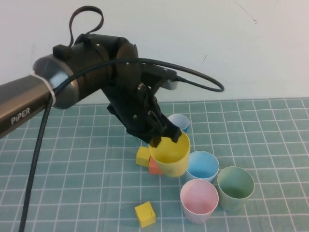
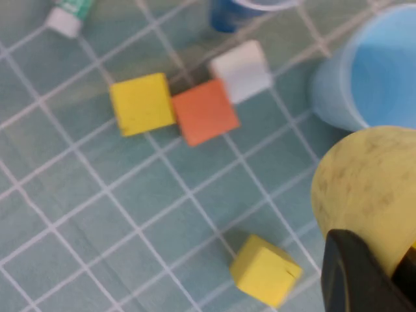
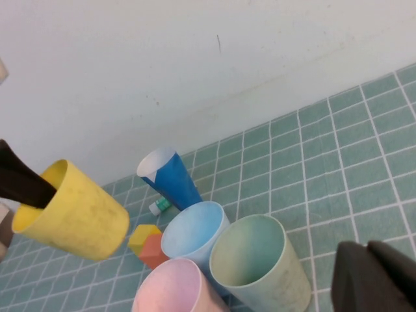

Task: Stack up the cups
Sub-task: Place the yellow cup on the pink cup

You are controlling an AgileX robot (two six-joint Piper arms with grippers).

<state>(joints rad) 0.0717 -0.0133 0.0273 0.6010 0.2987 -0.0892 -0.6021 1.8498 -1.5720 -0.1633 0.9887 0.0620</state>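
Observation:
My left gripper [image 1: 165, 137] is shut on the rim of the yellow cup [image 1: 170, 157] and holds it tilted in the air, just left of the light blue cup [image 1: 203, 166]. The pink cup [image 1: 199, 199] and the pale green cup [image 1: 235, 186] stand upright in front of the light blue one, close together. In the left wrist view the yellow cup [image 2: 367, 188] fills the corner beside a dark finger [image 2: 354, 273]. My right gripper [image 3: 377, 279] shows only in its own wrist view, shut and empty, near the pale green cup [image 3: 257, 263].
A narrow dark blue cone cup [image 1: 179, 122] stands behind the group. A yellow block [image 1: 143, 156] and an orange block [image 1: 154, 166] lie under the held cup, with a white block [image 2: 242, 70] beside them. Another yellow block [image 1: 145, 214] lies nearer the front. A small tube [image 2: 68, 16] lies further off.

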